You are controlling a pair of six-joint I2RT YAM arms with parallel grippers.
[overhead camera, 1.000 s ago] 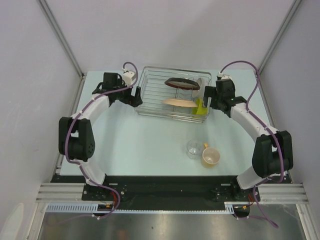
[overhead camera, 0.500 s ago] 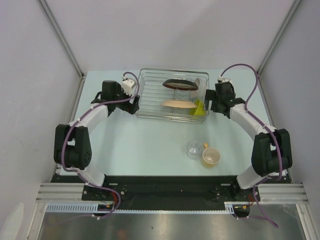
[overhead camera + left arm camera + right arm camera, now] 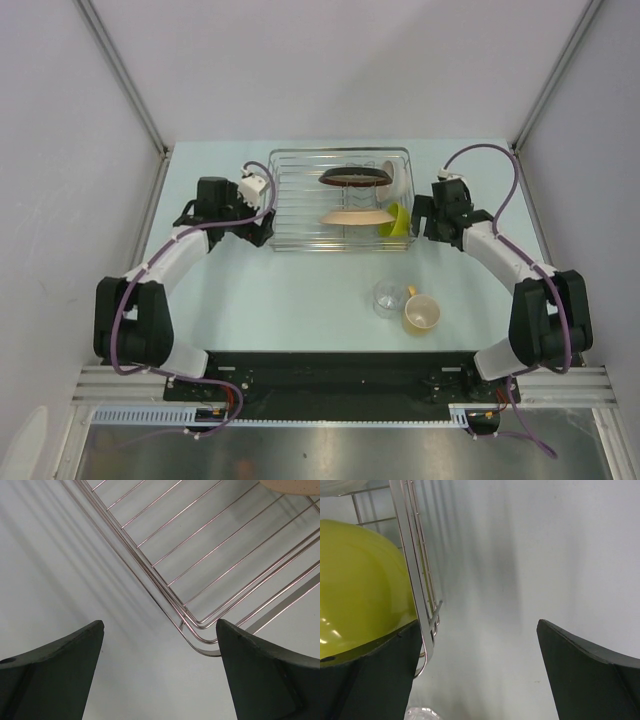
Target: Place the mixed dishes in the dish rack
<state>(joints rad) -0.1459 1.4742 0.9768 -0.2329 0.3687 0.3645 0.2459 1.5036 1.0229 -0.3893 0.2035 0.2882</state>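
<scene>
The silver wire dish rack (image 3: 300,190) stands at the back middle. In it are the dark-red-rimmed plate (image 3: 355,178), a beige plate (image 3: 357,216), a white bowl (image 3: 400,172) and a yellow-green dish (image 3: 398,222). The clear glass (image 3: 387,298) and the yellowish handled cup (image 3: 422,313) stand on the table nearer me. My left gripper (image 3: 263,226) is open at the rack's near left corner (image 3: 200,630), which lies between its fingers (image 3: 160,630). My right gripper (image 3: 420,218) is open beside the rack's right wall (image 3: 412,555), its midpoint (image 3: 477,630) over bare table.
The yellow-green dish (image 3: 360,580) fills the left of the right wrist view, with the glass's rim (image 3: 422,714) at the bottom edge. A beige plate's edge (image 3: 295,484) shows at the top right of the left wrist view. White walls enclose the table.
The rack has slid left and turned square to the table. Both grippers moved along with it, the left arm swinging toward me and outward.
</scene>
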